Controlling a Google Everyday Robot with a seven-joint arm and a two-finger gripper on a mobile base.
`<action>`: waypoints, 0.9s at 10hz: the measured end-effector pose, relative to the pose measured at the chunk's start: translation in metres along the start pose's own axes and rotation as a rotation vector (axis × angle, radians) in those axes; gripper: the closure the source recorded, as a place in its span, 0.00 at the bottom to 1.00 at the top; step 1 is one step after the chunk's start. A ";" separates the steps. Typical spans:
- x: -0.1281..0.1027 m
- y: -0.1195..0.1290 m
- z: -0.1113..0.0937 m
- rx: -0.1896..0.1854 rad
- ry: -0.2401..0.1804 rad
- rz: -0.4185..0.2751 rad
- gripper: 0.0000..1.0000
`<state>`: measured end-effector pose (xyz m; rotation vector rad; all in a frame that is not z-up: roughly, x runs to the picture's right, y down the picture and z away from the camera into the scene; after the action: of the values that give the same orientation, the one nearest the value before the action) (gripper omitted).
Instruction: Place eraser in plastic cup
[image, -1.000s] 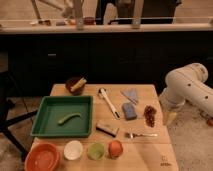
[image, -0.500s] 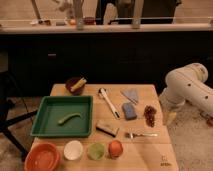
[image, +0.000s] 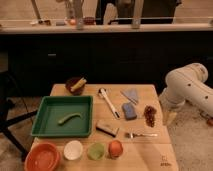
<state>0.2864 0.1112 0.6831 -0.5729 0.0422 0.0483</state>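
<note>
The eraser (image: 108, 128), a flat dark block with pale sides, lies on the wooden table (image: 150, 152) just right of the green tray. The light-green plastic cup (image: 95, 150) stands near the front edge, between a white cup (image: 73, 149) and an orange-red fruit (image: 115, 148), a short way in front of and left of the eraser. My white arm (image: 187, 87) hangs off the table's right side. The gripper (image: 170, 119) points down beside the right table edge, well away from the eraser and cup.
A green tray (image: 40, 125) holds a green curved item (image: 69, 118). An orange bowl (image: 43, 157) sits front left. A dark bowl (image: 76, 85), white brush (image: 108, 102), blue-grey pad (image: 129, 110), grey cloth (image: 131, 94), dark red grapes (image: 150, 115) and a fork (image: 141, 134) lie around.
</note>
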 end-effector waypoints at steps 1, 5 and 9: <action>0.000 0.000 0.000 0.000 0.000 0.001 0.20; -0.005 -0.005 0.004 0.000 -0.080 0.192 0.20; -0.018 0.006 0.012 0.011 -0.164 0.387 0.20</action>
<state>0.2682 0.1223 0.6913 -0.5415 -0.0073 0.4707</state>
